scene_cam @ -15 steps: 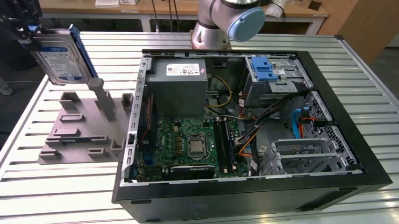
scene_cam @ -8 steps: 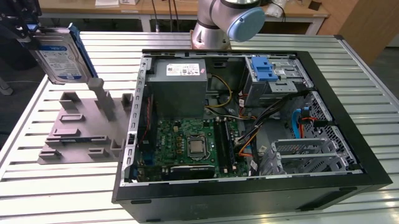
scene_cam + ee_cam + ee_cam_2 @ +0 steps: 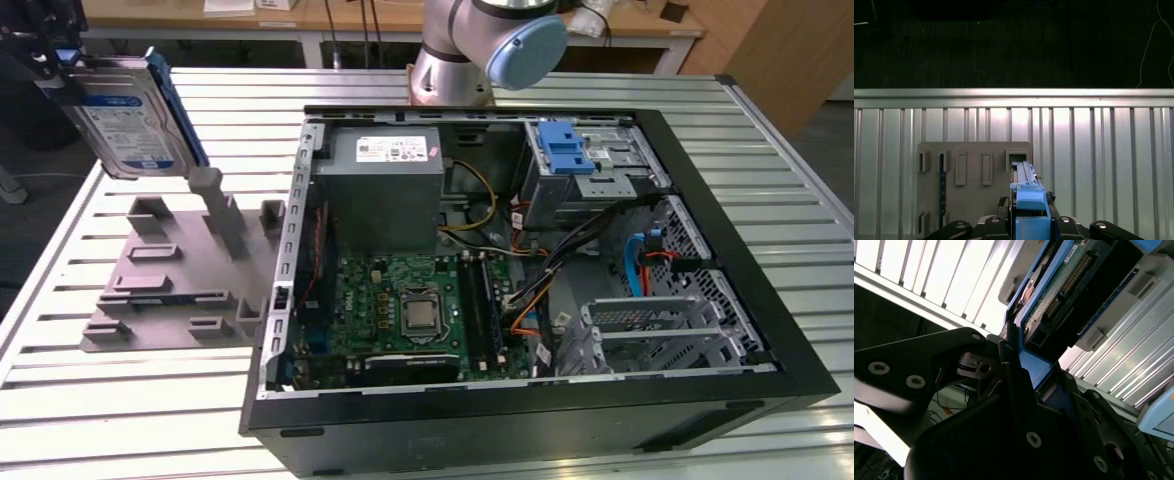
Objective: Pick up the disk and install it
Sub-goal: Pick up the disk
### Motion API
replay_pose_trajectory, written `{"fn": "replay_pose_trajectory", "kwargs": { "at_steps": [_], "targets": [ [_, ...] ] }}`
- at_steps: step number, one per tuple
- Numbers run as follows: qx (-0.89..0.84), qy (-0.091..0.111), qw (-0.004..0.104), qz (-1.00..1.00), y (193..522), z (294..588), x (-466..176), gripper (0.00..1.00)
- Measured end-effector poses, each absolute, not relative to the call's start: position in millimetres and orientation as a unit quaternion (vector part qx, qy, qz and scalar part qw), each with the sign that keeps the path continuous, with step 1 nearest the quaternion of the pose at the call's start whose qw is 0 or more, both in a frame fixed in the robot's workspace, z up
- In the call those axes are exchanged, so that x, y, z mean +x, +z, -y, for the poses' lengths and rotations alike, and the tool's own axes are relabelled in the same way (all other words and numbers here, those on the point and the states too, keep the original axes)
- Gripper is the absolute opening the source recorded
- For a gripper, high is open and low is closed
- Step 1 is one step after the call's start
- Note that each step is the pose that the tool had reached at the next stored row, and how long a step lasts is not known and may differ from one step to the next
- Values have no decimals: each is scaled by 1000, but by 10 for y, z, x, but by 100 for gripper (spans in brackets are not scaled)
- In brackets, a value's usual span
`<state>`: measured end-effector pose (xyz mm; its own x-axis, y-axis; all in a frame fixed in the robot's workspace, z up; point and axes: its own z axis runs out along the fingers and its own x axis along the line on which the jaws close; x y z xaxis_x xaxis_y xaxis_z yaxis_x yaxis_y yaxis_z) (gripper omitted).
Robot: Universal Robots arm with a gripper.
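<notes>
Disk in my claw, lifted clear.
My claw (image 3: 56, 62) pinches the disk (image 3: 131, 125) by its blue frame. The disk hangs on edge above the grey fixture (image 3: 167, 270), at ten o'clock from the open case (image 3: 534, 415) in the exterior view.

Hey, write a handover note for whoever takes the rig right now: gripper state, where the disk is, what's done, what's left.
Gripper: shut on the disk, high at the exterior view's left.
Disk: held on edge in the air above the grey fixture, apparently clear of it, outside the open computer case.
Done: pick-up.
Left: install; the disk is not yet in the case, where the drive cage with the blue latch sits.
</notes>
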<state>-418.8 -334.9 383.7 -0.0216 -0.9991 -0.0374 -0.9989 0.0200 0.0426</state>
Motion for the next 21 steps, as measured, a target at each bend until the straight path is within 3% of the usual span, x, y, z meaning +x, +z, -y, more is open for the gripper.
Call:
{"fn": "replay_pose_trajectory", "kwargs": {
  "at_steps": [21],
  "targets": [
    [699,-28,2,714,3930,3349,-4188,36]
  ]
}}
